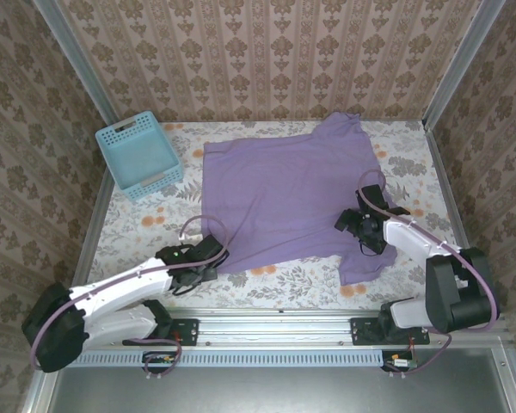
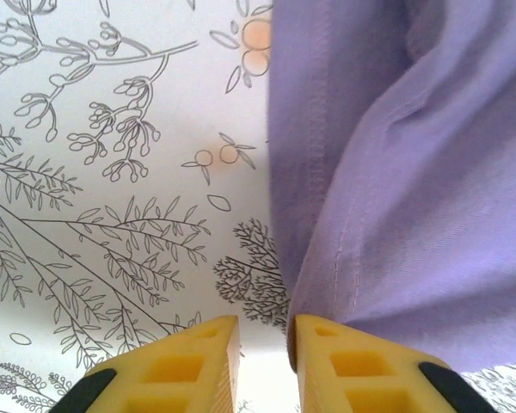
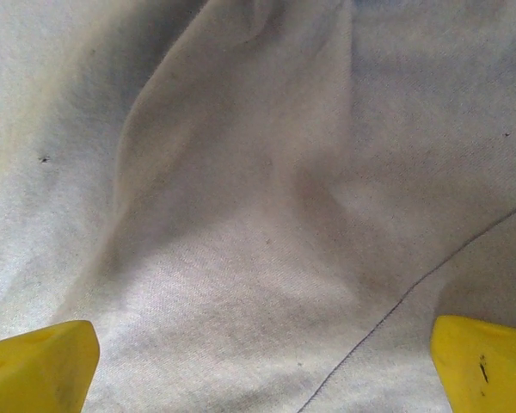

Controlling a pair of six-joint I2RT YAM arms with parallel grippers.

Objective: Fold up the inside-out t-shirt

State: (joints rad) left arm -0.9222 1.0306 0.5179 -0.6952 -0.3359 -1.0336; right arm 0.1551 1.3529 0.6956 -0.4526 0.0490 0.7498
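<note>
— What is being seen nearest, on the left?
— The left gripper [image 2: 267, 331] is being held low over the flowered table [image 1: 301, 288], jaws drawn nearly together at the near left hem of the t-shirt [image 1: 284, 198]. Whether cloth is being pinched cannot be told.
— And to the right?
— The right gripper [image 1: 354, 225] is being held spread wide above the t-shirt, with nothing being grasped.
— Farther off?
— The t-shirt is being shown spread flat mid-table, and a blue basket [image 1: 125, 133] is being seen far left.

White-shelled left arm [image 1: 112, 292] and right arm [image 1: 413, 237], chunky black joints
Mauve cables [image 1: 193, 224] loop off both wrists, black bases [image 1: 168, 331] sit on a silver rail [image 1: 275, 320], and the left gripper [image 2: 267, 331] has blocky yellow plastic fingers [image 2: 176, 370] with square recesses.
</note>
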